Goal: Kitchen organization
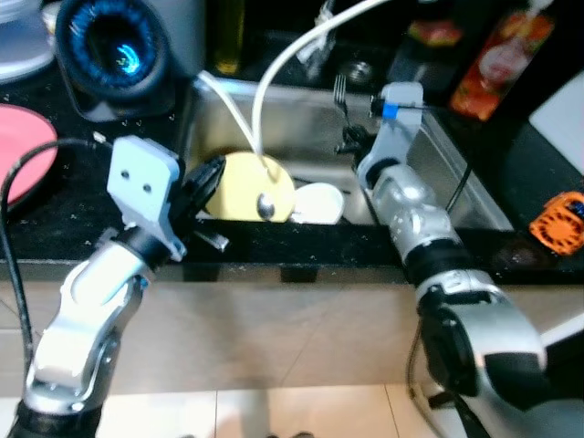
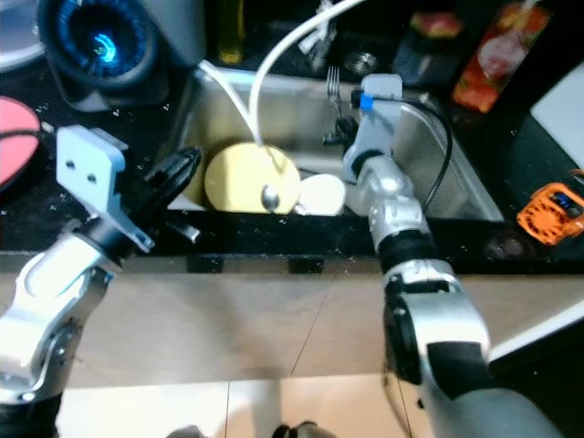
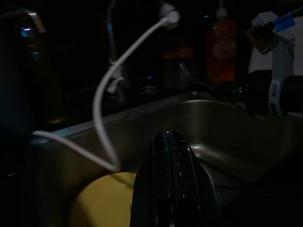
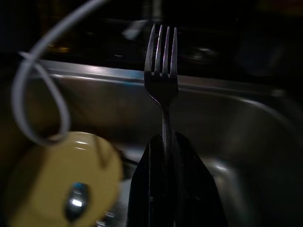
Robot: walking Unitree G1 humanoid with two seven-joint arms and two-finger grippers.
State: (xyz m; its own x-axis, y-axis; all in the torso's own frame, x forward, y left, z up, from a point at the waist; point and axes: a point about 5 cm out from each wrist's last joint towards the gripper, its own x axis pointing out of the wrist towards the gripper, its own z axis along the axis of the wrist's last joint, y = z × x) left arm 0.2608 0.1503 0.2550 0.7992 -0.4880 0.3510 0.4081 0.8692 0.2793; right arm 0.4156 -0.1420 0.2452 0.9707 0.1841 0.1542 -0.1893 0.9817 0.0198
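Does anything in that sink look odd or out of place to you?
Yes: a white hose loops down into the sink onto the yellow plate, and the right gripper holds a fork roughly level, tines forward.

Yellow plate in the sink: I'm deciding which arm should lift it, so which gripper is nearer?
Left. The left gripper, shut, hovers at the yellow plate's edge. The right gripper, across the sink, is shut on a fork.

The fork's (image 4: 162, 80) handle is hidden between the right gripper's (image 4: 165, 142) closed jaws. The pink plate (image 1: 20, 151) is cut off at the counter's (image 1: 55, 219) left edge.
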